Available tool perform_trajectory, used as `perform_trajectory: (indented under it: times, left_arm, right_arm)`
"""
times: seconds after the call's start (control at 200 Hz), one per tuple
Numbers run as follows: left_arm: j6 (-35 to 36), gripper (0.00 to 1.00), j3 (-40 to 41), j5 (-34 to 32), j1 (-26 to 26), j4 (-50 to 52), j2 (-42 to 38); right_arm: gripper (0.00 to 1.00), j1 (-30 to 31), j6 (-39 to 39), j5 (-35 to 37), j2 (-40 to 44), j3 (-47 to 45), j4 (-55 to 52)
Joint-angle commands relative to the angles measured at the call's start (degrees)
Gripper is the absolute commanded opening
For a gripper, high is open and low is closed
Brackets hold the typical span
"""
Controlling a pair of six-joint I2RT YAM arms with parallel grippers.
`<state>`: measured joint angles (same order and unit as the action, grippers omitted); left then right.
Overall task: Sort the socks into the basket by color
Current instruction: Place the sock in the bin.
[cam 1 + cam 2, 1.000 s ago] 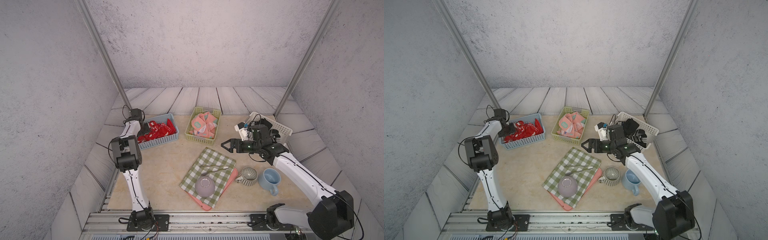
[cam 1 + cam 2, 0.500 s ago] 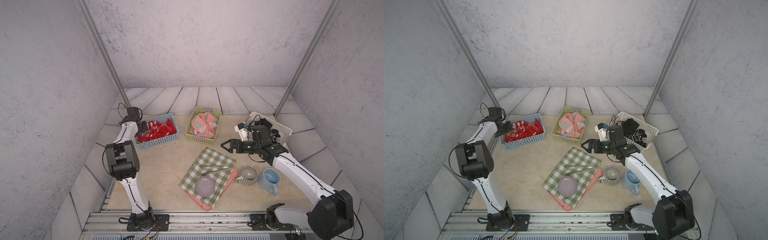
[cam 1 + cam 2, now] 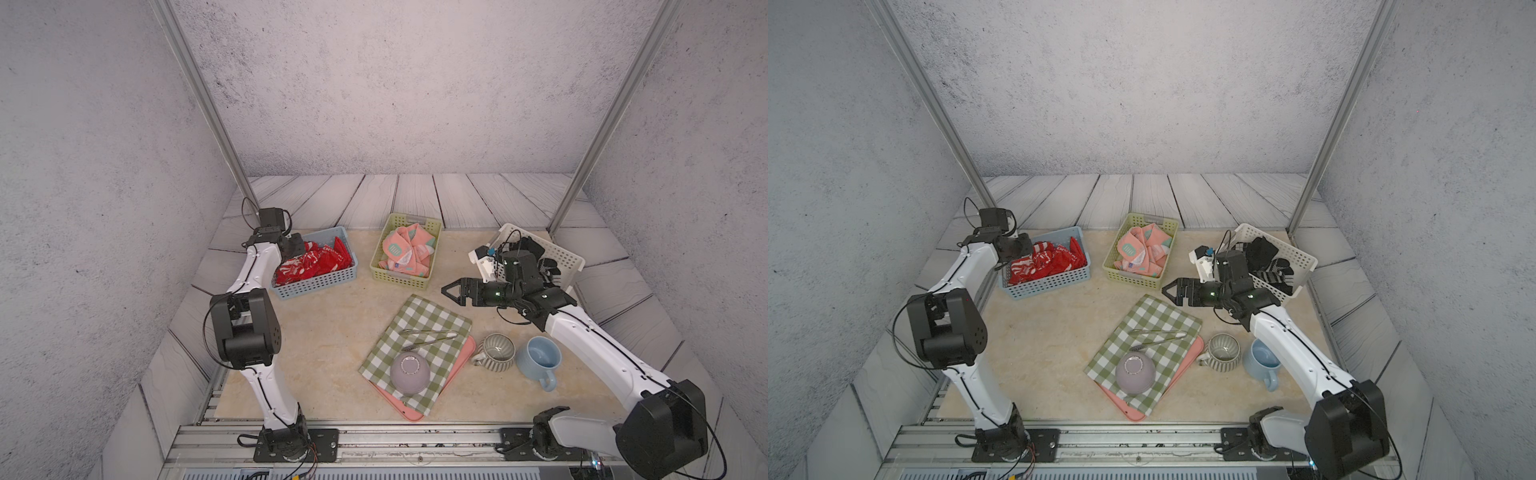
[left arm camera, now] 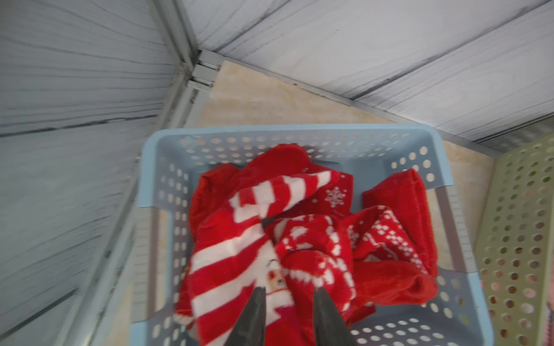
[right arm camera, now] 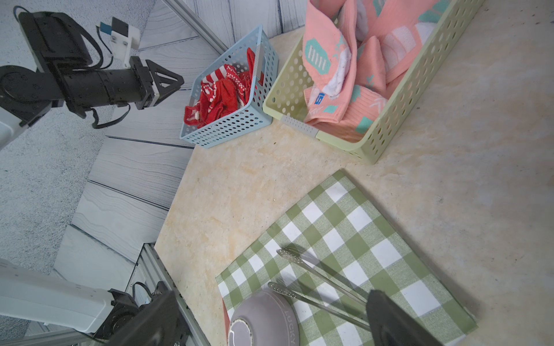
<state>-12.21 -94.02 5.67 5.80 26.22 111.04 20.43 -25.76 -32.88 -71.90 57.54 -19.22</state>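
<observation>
Socks [image 3: 322,262] in red fill the blue basket [image 3: 320,284] in both top views; pink socks [image 3: 409,251] and black socks [image 3: 1268,262] lie in their own baskets. Your right gripper [image 3: 451,291] hangs spread and empty over the table [image 3: 332,332]. From the left wrist, watch for a snag: closing here could drag the striped sock [image 4: 227,263] out, since your left gripper [image 4: 288,292], slightly parted and pinching nothing, hovers over it.

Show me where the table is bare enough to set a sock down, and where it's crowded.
Biggest bare patch: the table between the blue basket, the left arm and the checked cloth. A narrower one lies between the green basket and white basket, by the open right gripper. Crowded: the cloth, carrying tongs and a bowl, with two mugs beside it.
</observation>
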Motion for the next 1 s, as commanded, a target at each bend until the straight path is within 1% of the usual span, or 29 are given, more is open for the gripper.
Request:
perform_trajectory:
  times: [0.0,0.185,0.35,0.42,0.535,0.806,0.991]
  left_arm:
    - [-2.54,0.28,-0.44,0.45,-1.07,-0.26,4.49]
    - [-3.52,0.28,-2.83,-1.95,-0.86,3.41,10.99]
    - [-3.02,0.31,-2.64,-0.76,-0.80,3.20,11.94]
    - [-2.56,0.33,-2.16,0.66,-0.94,2.34,10.94]
    - [-2.21,0.40,-1.92,1.55,-1.10,1.45,8.75]
    - [-1.78,0.46,-2.48,1.70,-1.86,-0.42,2.79]
    - [-0.68,0.49,-1.20,0.36,-2.68,-1.11,-3.87]
  right_arm:
    - [0.99,-0.21,-0.31,0.11,0.77,0.11,0.05]
    - [0.99,-0.30,1.41,1.88,1.57,0.65,-2.65]
    - [0.99,-0.34,0.94,1.83,1.34,0.47,-2.09]
    - [0.99,-0.31,0.75,1.81,1.07,0.36,-1.86]
    - [0.99,-0.30,0.64,1.85,0.80,0.59,-1.83]
    - [0.99,-0.28,1.04,3.06,0.84,0.52,-2.66]
    - [0.99,-0.30,0.60,8.11,1.26,1.15,-4.67]
